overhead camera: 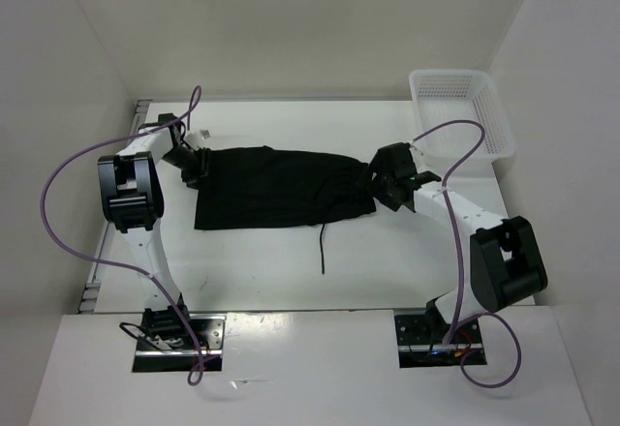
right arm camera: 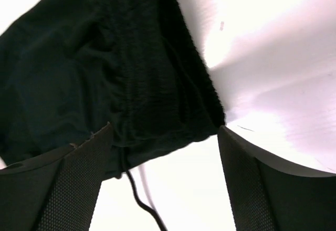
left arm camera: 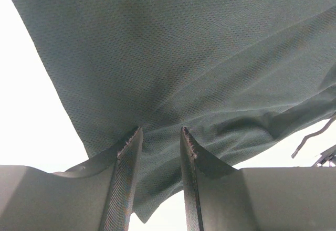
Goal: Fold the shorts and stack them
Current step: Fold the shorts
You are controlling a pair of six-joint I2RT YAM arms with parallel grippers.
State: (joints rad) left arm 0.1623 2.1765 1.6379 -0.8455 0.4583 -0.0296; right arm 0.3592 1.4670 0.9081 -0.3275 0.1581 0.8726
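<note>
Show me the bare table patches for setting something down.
Bare table: near strip between the shorts and the arm bases, crossed only by the drawstring; also the far strip behind the shorts, left of the basket. Crowded at both shorts ends, by each hand.

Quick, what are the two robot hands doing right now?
Left gripper: part open at the black soft fabric shorts.
Right gripper: open around the shorts' waistband.

White mesh basket [overhead camera: 463,109], table [overhead camera: 387,261].

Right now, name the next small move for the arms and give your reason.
Probably shut the right gripper on the waistband: its fingers straddle the bunched elastic edge of the shorts with a wide gap, while the left gripper looks still part open at the opposite end.
</note>
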